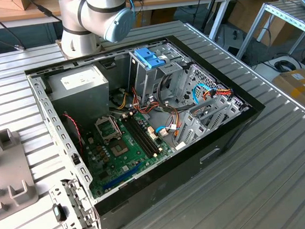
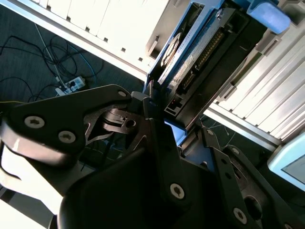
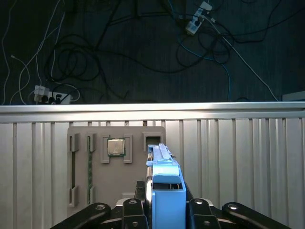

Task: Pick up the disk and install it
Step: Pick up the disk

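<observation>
One claw (image 3: 164, 210) grips one disk (image 3: 164, 188). Beyond the claw lies one grey tray (image 3: 116, 177) with one chip (image 3: 116, 147) and one green strip (image 3: 89, 167).

disk (image 2: 200, 52) | dark-grey drive, light-blue carrier rail | on edge | clamped in end effector (image 3: 164, 204)

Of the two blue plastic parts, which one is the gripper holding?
The light-blue rail framing the disk, clamped in the gripper; the deeper-blue latch sits atop the drive cage.
</observation>
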`<state>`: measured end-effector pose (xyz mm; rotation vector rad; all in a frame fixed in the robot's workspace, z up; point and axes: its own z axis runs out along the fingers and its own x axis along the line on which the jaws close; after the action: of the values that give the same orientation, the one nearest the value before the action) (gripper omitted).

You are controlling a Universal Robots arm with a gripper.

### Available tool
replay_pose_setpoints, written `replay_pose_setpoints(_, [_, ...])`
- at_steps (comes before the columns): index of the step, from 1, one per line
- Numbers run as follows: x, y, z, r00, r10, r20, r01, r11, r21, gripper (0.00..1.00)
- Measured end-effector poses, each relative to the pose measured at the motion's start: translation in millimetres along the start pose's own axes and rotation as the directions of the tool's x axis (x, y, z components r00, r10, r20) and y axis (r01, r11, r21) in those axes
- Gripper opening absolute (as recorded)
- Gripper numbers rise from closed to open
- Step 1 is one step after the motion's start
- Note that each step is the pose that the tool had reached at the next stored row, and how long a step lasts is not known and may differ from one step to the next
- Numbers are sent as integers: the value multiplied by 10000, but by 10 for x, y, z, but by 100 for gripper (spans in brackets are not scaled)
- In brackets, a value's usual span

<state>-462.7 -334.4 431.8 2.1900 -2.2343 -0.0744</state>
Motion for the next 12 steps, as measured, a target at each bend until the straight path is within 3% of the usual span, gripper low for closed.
replay_pose_setpoints(12, [-1,2,-34,10000,0,0,0,10000,0,37])
